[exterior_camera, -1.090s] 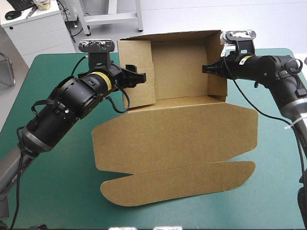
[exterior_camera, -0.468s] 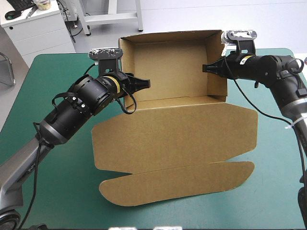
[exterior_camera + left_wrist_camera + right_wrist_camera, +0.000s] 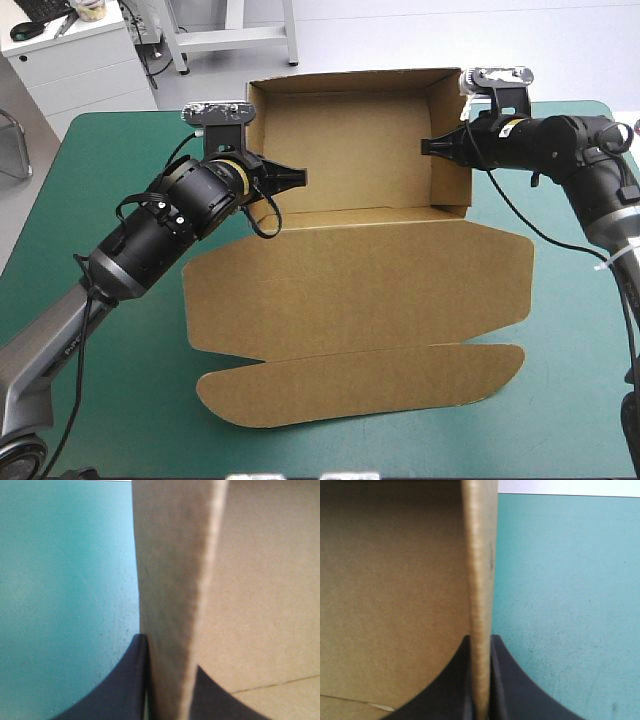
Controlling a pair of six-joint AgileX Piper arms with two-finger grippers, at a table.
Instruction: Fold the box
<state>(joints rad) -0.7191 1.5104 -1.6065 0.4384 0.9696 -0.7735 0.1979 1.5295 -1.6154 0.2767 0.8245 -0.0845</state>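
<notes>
Where the box (image 3: 360,280) is held up above the far side of the table (image 3: 560,400), tray walls up and lid flat, the left claw (image 3: 298,178) pinches its left wall and the right claw (image 3: 428,146) its right wall. Board looks light, stiff, creasable; wall rims seem the best hold.

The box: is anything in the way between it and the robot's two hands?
Nothing visible is. The left hand already grips the box by its left wall, and the right hand grips its right wall. In both wrist views the board is pinched directly in the hand.
</notes>
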